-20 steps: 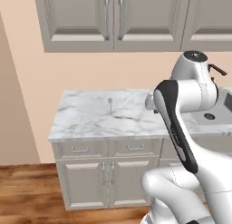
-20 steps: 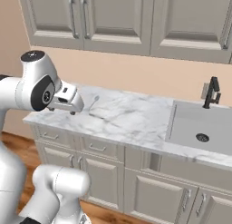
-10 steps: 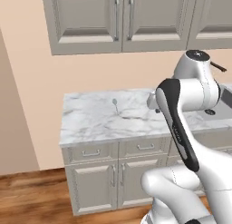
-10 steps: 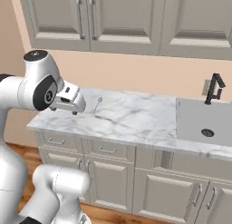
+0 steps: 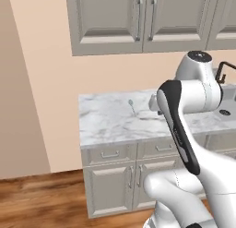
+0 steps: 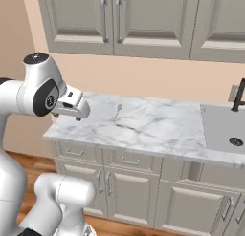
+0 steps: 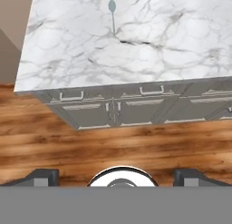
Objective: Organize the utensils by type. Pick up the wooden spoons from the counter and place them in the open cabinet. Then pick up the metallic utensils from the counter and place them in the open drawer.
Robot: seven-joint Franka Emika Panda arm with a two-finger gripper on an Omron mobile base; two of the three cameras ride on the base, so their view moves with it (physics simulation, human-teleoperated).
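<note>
No readable writing, gripper point(image 7: 116, 173) spread wide and empty, teal spoon point(image 7: 112, 12) far ahead on counter point(image 7: 68, 51), views shifted rightward since earlier.

A rendered home kitchen: a white marble counter point(image 6: 158, 130) with grey veining sits over grey-beige cabinet fronts point(image 5: 110, 178), wall cabinets point(image 6: 115, 20) hang above, a sink point(image 6: 225, 130) with a dark faucet point(image 6: 238, 97) sits beside, and the floor point(image 7: 113, 141) is wood.

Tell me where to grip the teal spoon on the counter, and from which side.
Take the teal spoon across its thin handle, near mid-length, coming straight down from above. It lies flat on the counter, bowl toward the back wall, handle toward the front edge, so turn the open gripper until its jaws straddle the handle crosswise.
</note>
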